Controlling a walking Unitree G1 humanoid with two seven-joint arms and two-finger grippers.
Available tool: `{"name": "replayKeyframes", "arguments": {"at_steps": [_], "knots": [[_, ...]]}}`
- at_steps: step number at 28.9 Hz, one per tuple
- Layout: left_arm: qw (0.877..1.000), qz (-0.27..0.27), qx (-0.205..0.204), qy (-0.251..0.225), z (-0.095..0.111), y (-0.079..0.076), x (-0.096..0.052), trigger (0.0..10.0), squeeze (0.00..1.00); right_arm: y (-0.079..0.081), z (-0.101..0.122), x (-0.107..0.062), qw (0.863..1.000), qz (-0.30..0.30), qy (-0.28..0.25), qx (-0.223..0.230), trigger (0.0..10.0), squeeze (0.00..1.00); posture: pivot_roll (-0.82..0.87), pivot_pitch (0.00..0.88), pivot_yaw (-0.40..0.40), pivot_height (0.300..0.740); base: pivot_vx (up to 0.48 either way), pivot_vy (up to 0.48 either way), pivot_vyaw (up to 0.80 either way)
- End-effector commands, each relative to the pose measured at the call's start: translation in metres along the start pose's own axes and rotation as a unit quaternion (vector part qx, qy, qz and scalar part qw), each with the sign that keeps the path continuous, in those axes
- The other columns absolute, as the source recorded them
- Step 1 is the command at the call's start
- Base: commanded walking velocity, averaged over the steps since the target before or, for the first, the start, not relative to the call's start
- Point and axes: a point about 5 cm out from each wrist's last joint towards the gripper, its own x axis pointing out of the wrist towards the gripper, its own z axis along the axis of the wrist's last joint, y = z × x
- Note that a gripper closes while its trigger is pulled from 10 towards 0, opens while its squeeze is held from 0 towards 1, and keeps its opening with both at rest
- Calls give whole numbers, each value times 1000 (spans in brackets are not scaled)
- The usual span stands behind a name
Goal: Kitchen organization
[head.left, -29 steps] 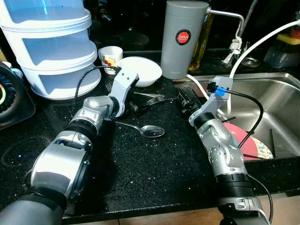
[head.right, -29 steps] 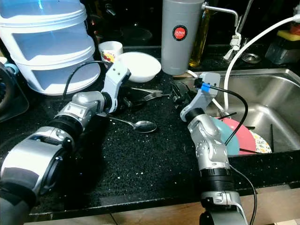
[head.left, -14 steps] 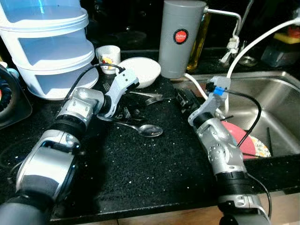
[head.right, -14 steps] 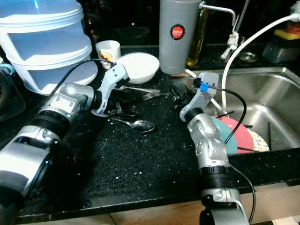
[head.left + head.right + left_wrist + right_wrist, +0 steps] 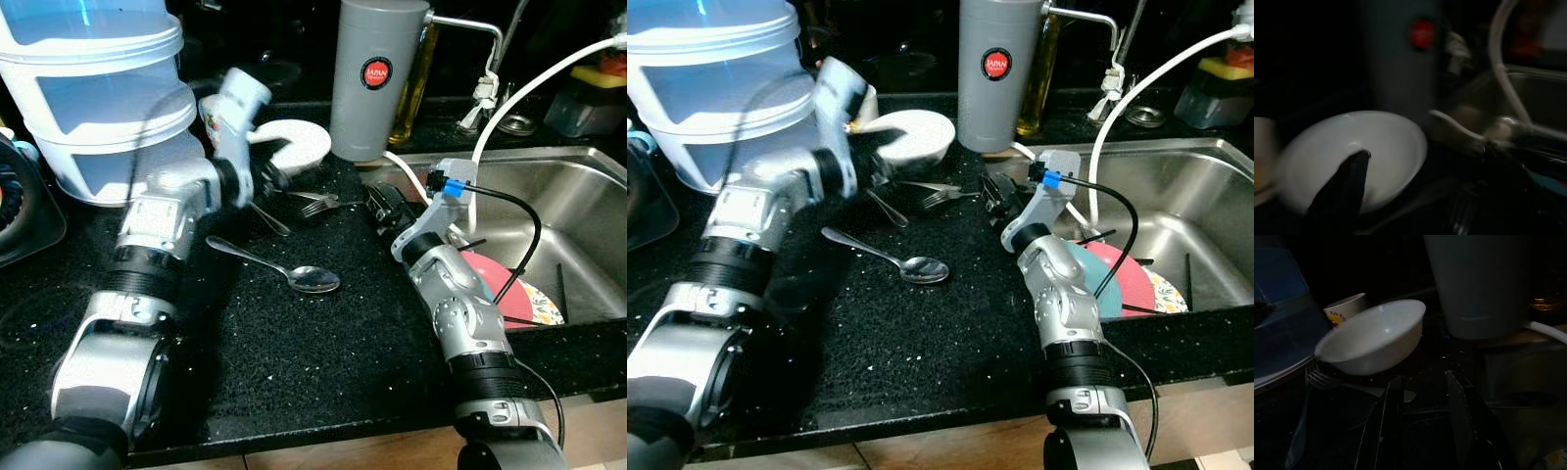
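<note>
My left arm is raised over the black counter [image 5: 323, 372], blurred by motion. Its gripper [image 5: 266, 181] is at the near rim of the white bowl [image 5: 299, 145]. One black finger [image 5: 1347, 191] lies across the bowl [image 5: 1352, 156] in the left wrist view. A thin utensil [image 5: 270, 218] slants just below that gripper; I cannot tell if it is held. A spoon [image 5: 312, 279] lies on the counter in front. Two forks [image 5: 318, 204] lie between bowl and sink. My right gripper [image 5: 384, 204] rests low by the sink's corner, open with nothing between its fingers [image 5: 1387, 426], pointing at the bowl [image 5: 1376, 335].
A tall grey canister [image 5: 377, 78] stands to the right of the bowl. Stacked white containers [image 5: 88, 88] fill the back left, with a small printed cup [image 5: 1344, 308] beside them. The steel sink [image 5: 578, 186] on the right holds pink and teal plates [image 5: 505, 294]. A white hose [image 5: 534, 93] arcs over it.
My left arm has swung up and back from the cutlery pile to the bowl's rim. A thin utensil now slants under it. The right arm has stayed put.
</note>
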Motion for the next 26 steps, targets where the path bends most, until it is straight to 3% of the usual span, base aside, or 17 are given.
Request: {"name": "replayKeyframes", "arguments": {"at_steps": [1,2,5,8,13,16,21,26], "knots": [[1000,19,-6,-1,-2,1,-3,10000,0,-2,3,1,1000,-1,-8,4,10000,0,43,109,9,740,0,0,0],[999,37,-12,3,-3,3,-9,10000,0,-2,3,1,1000,0,-9,3,10000,0,43,109,9,740,0,0,0],[993,73,47,86,-32,3,-39,10000,0,2,4,2,1000,15,-5,4,10000,0,42,82,-10,740,0,0,0],[992,77,37,89,-36,2,-43,10000,0,3,3,2,1000,16,-5,4,10000,0,41,78,-14,740,0,0,0],[988,114,18,97,-50,-2,-61,10000,0,8,-2,2,1000,23,4,7,10000,0,46,72,-31,740,0,0,0],[986,138,13,94,-53,-9,-66,10000,0,9,-7,1,1000,19,10,10,10000,0,51,75,-34,740,0,0,0],[978,199,5,66,-47,-5,-69,10000,0,6,-8,-1,1000,-7,5,12,10000,0,54,74,-29,740,0,0,0],[976,211,0,50,-44,-6,-69,10000,0,5,-4,-2,1000,-11,-8,5,10000,0,46,65,-16,740,0,0,0]]}}
